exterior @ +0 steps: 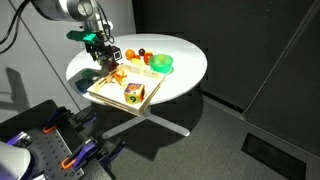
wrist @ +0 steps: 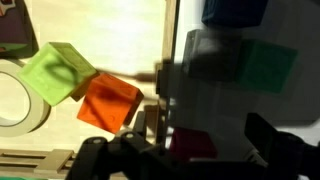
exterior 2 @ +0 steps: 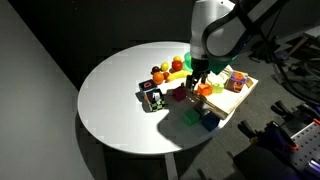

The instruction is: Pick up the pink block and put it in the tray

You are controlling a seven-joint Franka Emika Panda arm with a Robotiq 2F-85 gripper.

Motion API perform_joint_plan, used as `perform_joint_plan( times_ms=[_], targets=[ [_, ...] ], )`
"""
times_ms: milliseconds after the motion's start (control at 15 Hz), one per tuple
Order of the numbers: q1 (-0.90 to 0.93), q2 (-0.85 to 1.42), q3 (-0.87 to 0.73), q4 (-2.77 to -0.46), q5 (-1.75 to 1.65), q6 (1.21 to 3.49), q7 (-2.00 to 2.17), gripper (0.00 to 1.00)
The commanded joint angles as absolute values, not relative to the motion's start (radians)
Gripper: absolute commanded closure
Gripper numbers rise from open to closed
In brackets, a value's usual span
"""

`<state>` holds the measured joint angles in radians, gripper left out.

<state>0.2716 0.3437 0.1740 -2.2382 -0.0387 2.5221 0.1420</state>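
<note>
A: What is seen largest?

B: A round white table is shown in both exterior views. On it, toward one edge, the tray of light wood is laid flat.

A: And the gripper?

B: The gripper is held low over the table, close by one end of the tray, with small blocks crowded under it. The jaws are fully apart and closed on nothing. In the wrist view dark finger parts in deep shadow are made out.

A: What else is set out?

B: A round green bowl is placed behind the tray. A yellow multicoloured cube is seen inside the tray. A black-and-white cube is found on the bare table, apart from the tray.

A: Where is the pink block?

B: The pink block is glimpsed as a dim reddish patch low in the wrist view, between the dark finger parts. Just beside it an orange block is seen, and a green block is touching that one.
</note>
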Motion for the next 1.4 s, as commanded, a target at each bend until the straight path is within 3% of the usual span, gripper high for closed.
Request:
perform_joint_plan(
  times_ms=[0,1333],
  targets=[
    [0.314,0.410,0.152,-2.163,-0.096,2.546,0.211,0.00],
    [0.416,0.645,0.078,-1.907,-0.130,2.548,0.277,0.00]
  ],
)
